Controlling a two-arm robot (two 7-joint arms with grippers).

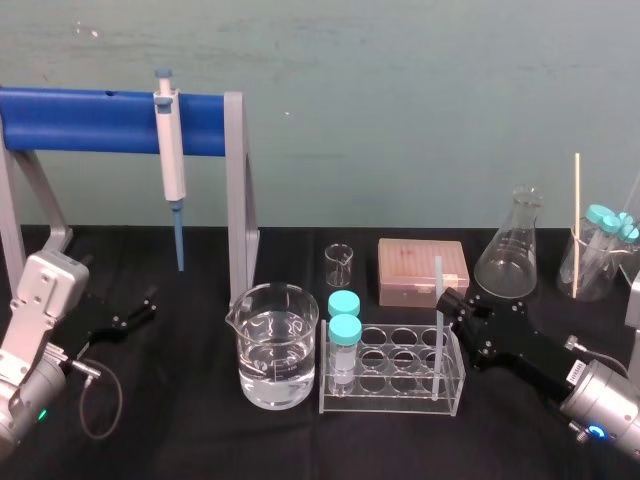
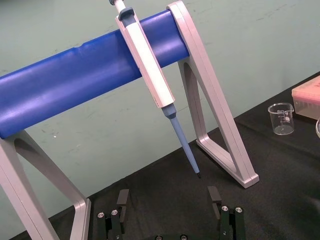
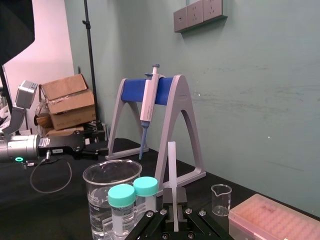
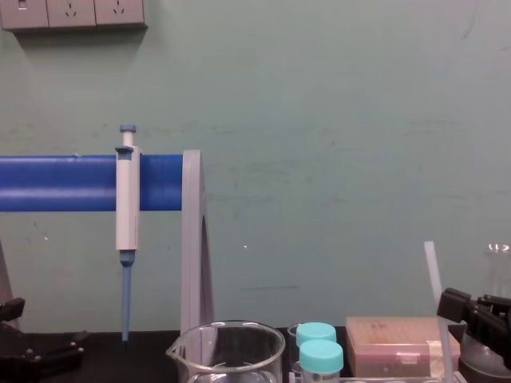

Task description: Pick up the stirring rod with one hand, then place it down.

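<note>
The stirring rod (image 1: pixel 437 300) is a thin translucent white stick standing nearly upright, its lower end reaching down into the right side of the clear tube rack (image 1: pixel 392 403). My right gripper (image 1: pixel 446 300) comes in from the right and is shut on the stirring rod partway up. In the right wrist view the stirring rod (image 3: pixel 172 165) rises from between the closed fingers of the right gripper (image 3: pixel 174 206). The chest view has the stirring rod (image 4: pixel 432 267) leaning slightly beside the right gripper (image 4: pixel 457 307). My left gripper (image 1: pixel 140 311) rests open at the left, fingers (image 2: pixel 122 199) spread with nothing between them.
A water-filled beaker (image 1: pixel 277 345) and two teal-capped vials (image 1: pixel 344 330) stand left of the rod. Behind are a small beaker (image 1: pixel 339 265), a pink tip box (image 1: pixel 423 270) and a flask (image 1: pixel 512 250). A pipette (image 1: pixel 172 150) hangs on the blue stand (image 1: pixel 90 120).
</note>
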